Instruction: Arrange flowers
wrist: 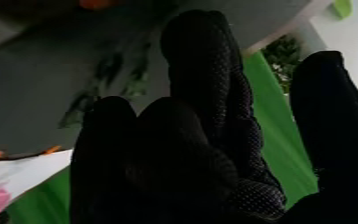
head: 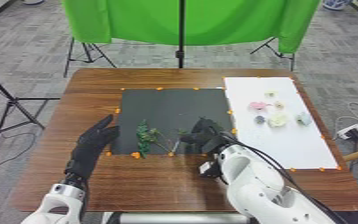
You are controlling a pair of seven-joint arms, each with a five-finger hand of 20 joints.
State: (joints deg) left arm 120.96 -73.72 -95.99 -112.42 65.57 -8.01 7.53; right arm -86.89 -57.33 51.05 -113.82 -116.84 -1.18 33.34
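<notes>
My left hand (head: 95,137) is open at the left edge of the dark mat (head: 171,100), its fingers straight. Leafy green stems (head: 143,136) lie on the mat's lower part, between my two hands. My right hand (head: 209,136) is over the mat's lower right area, just right of the stems. In the right wrist view my right hand (wrist: 193,125) has relaxed fingers with the thumb apart, holding nothing visible; beyond them are blurred green stems (wrist: 109,75). Small flower heads, one pink (head: 259,105) and one cream (head: 278,119), lie on the white sheet.
The white sheet (head: 291,147) covers the right side of the brown table (head: 167,187). Orange tabs run along the edges of the mat and sheet. Behind the table stands a green cloth (head: 140,22) on a stand; a black tripod (head: 13,102) is at the left.
</notes>
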